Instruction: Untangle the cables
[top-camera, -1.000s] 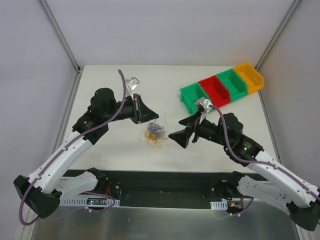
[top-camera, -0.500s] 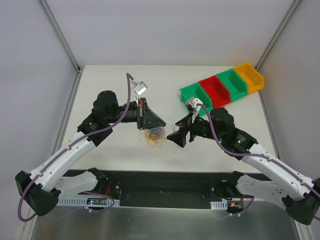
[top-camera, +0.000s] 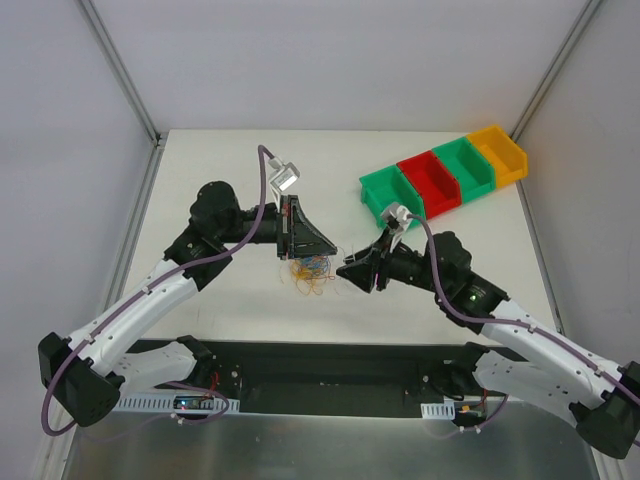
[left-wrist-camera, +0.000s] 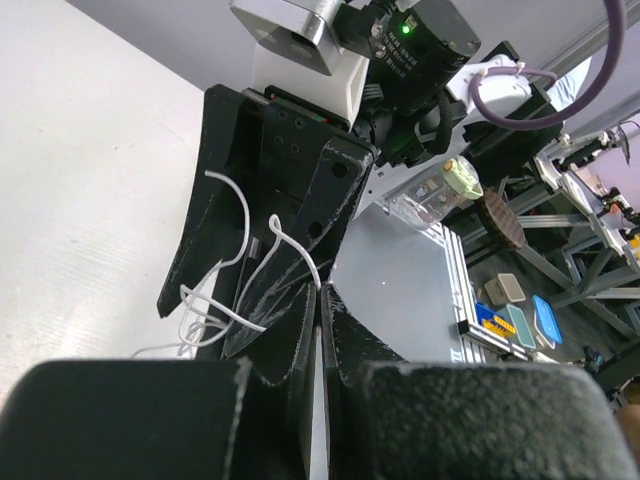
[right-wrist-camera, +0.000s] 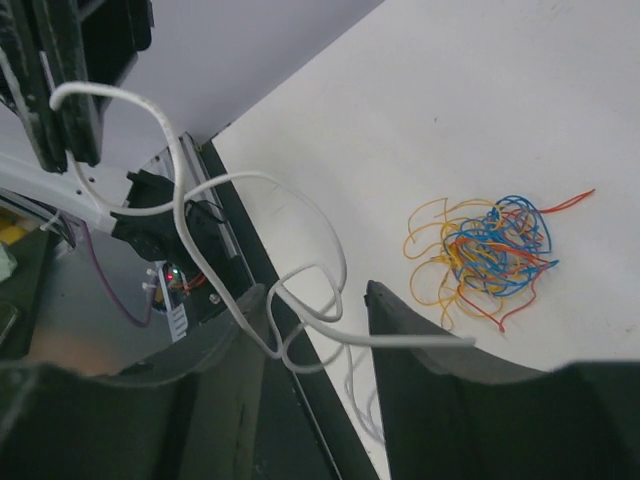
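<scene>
Between the right pincer's (right-wrist-camera: 315, 300) jaws loops a white cable (right-wrist-camera: 420, 342)

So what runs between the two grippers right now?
A slack white cable loops through the air from the shut left gripper into the gap of the open right gripper. Both wrist views show it.

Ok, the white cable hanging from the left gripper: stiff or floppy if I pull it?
Probably springy, not limp: the white cable holds open loops in mid-air from the left gripper. Likely very light, being so thin. It may slip through the right gripper, whose fingers stand apart around it.
</scene>
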